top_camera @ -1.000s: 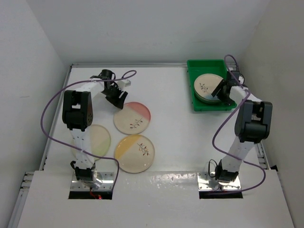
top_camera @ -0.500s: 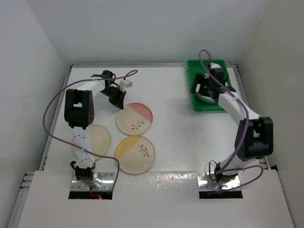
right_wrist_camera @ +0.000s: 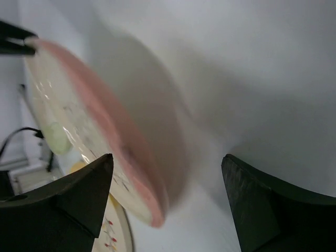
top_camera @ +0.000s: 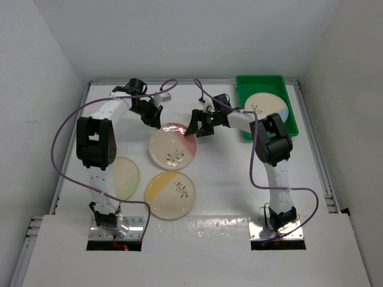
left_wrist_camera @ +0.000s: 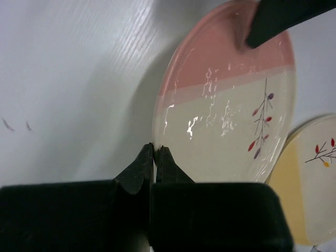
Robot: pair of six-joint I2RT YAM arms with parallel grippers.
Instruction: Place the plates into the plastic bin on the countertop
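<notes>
Across the whole spread in front of my two bases, the white countertop [top_camera: 227, 173] takes up most of the view from above. At its far right corner sits the green plastic bin [top_camera: 257, 79], with a cream plate [top_camera: 266, 107] lying inside it; whether more plates sit beneath that one I cannot tell.

Three more plates are out on the countertop, left of the bin. The pink plate [top_camera: 172, 146] is nearest the middle. The yellow plate [top_camera: 170, 194] lies just in front of it, towards my bases. The green plate [top_camera: 122, 177] lies to the left, partly hidden under my left arm.

My left gripper [top_camera: 152, 116] is at the far left rim of the pink plate. My right gripper [top_camera: 196, 127] is at that plate's far right, pink side, well short of the bin.

Seen from my left wrist, my left fingers [left_wrist_camera: 139, 168] are drawn almost together and pinch the thin rim of the pink plate [left_wrist_camera: 231, 121] between their tips. That rim looks raised off the surface. One dark finger of my right gripper [left_wrist_camera: 283, 16] shows over the pink segment.

From my right wrist, my right fingers [right_wrist_camera: 68, 199] are spread wide, and the blurred pink edge of the plate [right_wrist_camera: 131, 157] sits between them; I cannot tell whether either one touches it
</notes>
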